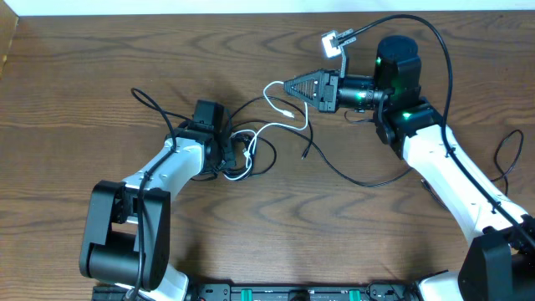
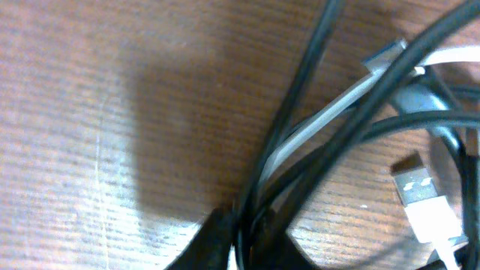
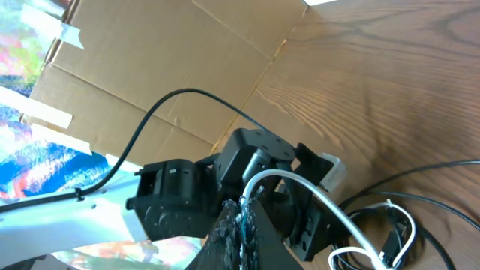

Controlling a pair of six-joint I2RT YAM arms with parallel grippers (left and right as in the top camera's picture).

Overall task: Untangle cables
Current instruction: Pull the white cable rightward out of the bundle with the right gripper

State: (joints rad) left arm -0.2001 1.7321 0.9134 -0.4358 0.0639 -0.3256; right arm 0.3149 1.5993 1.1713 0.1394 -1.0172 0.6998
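**Cable Tangle: Arm and Cord Positions**

Locate the wooden table point(image 1: 84, 67); both arms reach over it. The left gripper point(image 1: 227, 157) points down into the knot of black cables point(image 1: 255, 159) just left of the table's centre. In the left wrist view its tips sit close together with black cords running between them; you cannot tell whether they clamp. The right gripper point(image 1: 290, 85), farther back and to the right, is closed on one end of the white cable point(image 1: 284, 127), which loops from there into the knot. A separate black cord point(image 1: 351, 177) curves from beside the knot toward the right arm. A white plug point(image 2: 420, 191) lies on the wood next to the knot.
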